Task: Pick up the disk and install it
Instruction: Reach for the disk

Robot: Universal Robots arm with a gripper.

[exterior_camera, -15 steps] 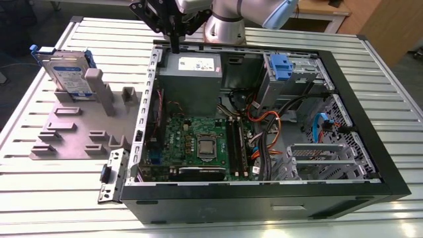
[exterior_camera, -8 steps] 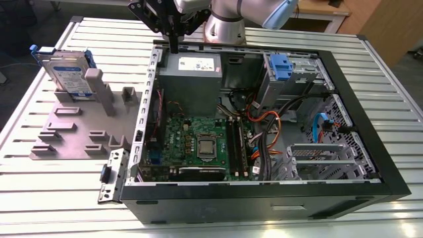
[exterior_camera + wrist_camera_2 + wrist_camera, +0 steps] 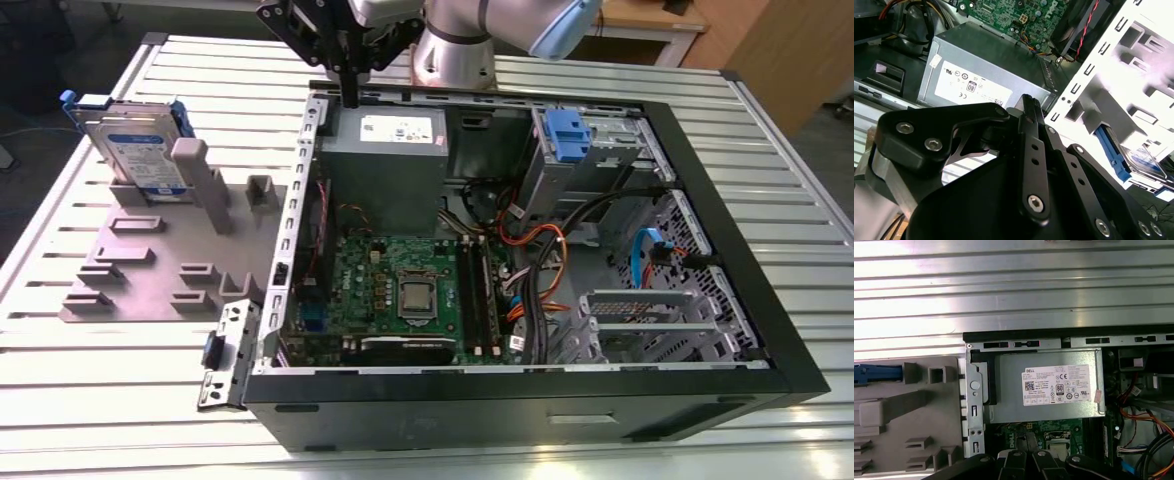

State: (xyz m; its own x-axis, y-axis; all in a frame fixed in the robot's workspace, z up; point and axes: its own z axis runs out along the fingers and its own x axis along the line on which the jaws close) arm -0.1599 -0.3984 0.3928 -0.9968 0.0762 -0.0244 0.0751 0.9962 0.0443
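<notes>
Silver, blue-framed disk [image 3: 134, 140] stands upright in a grey rack [image 3: 147, 265], well apart from the tool [image 3: 350, 97], which is closed and empty.

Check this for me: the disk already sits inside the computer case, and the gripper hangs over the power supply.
Not quite. The exterior view shows the disk standing upright in the grey holder, outside the computer case, on the exterior view's left. The rest holds: the gripper hangs over the power supply.
</notes>
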